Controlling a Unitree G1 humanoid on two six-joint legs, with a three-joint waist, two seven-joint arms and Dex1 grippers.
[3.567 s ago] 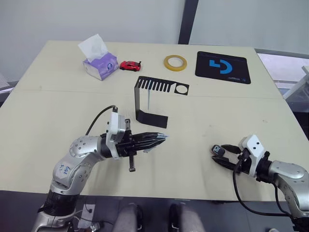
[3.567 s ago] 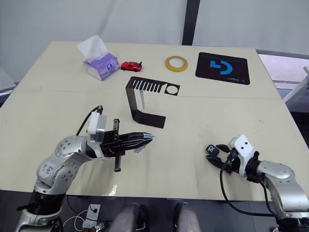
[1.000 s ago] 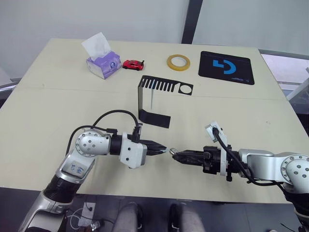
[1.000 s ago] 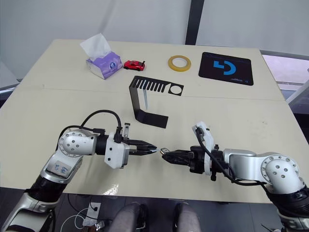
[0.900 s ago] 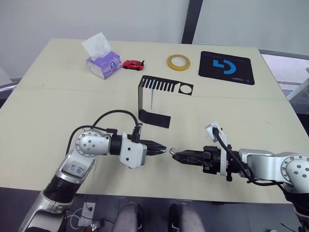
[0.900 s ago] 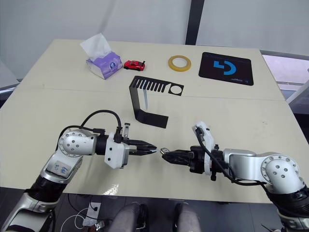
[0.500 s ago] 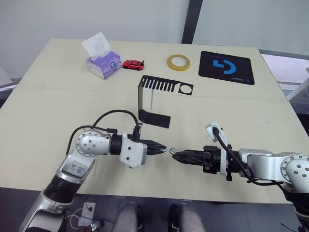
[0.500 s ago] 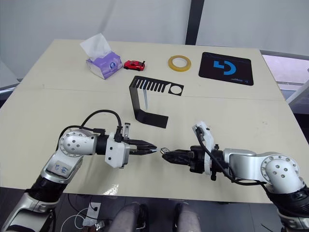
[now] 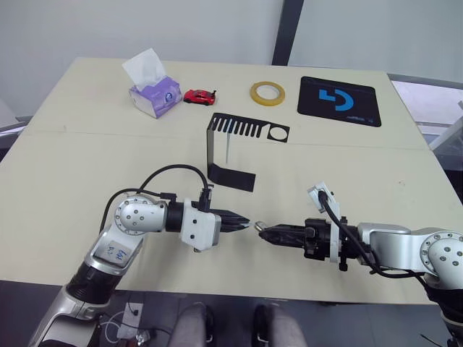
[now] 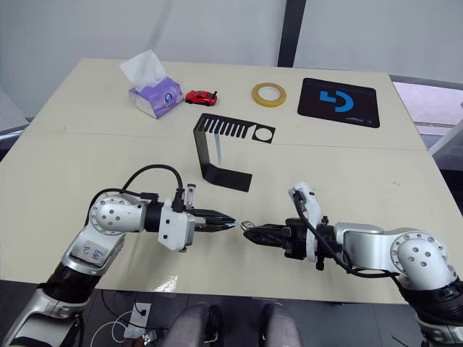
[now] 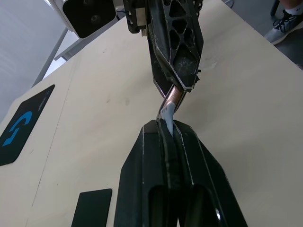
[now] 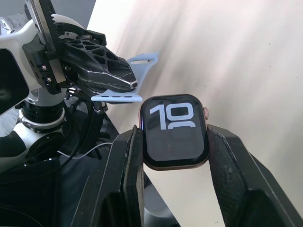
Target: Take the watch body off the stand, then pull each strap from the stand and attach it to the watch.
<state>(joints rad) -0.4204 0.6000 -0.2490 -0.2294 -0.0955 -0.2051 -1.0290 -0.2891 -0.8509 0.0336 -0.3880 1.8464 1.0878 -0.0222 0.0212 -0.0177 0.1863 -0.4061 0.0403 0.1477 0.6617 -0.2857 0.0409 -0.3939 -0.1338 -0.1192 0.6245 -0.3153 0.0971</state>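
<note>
The two grippers meet tip to tip over the near edge of the table (image 9: pixel 72 144), roughly at its middle. The right gripper (image 12: pixel 175 137) is clamped on the watch body (image 12: pixel 175 130), one black finger pressed to each side of the case, its dark screen facing the wrist camera with white digits lit. The left gripper (image 11: pixel 166 128) has its fingers pressed together on a pale blue strap (image 12: pixel 124 81) (the one with small holes along its length), whose free end reaches toward the edge of the watch body; whether the two actually touch cannot be told.

The stand (image 9: pixel 230 148) sits near the middle of the table, upright, its slotted top plate with the round hole pointing toward the right edge. A second strap (image 9: pixel 227 148), thin and pale, hangs down from one of the slots beside the upright back.

Along the far edge, from the left corner across: a purple tissue box (image 9: pixel 153 95) with a white tissue standing out of its top, a red toy car (image 9: pixel 199 96) just beside it, a roll of yellow tape (image 9: pixel 267 92) lying flat, and a black mat (image 9: pixel 339 100) with a blue logo toward the far right corner.
</note>
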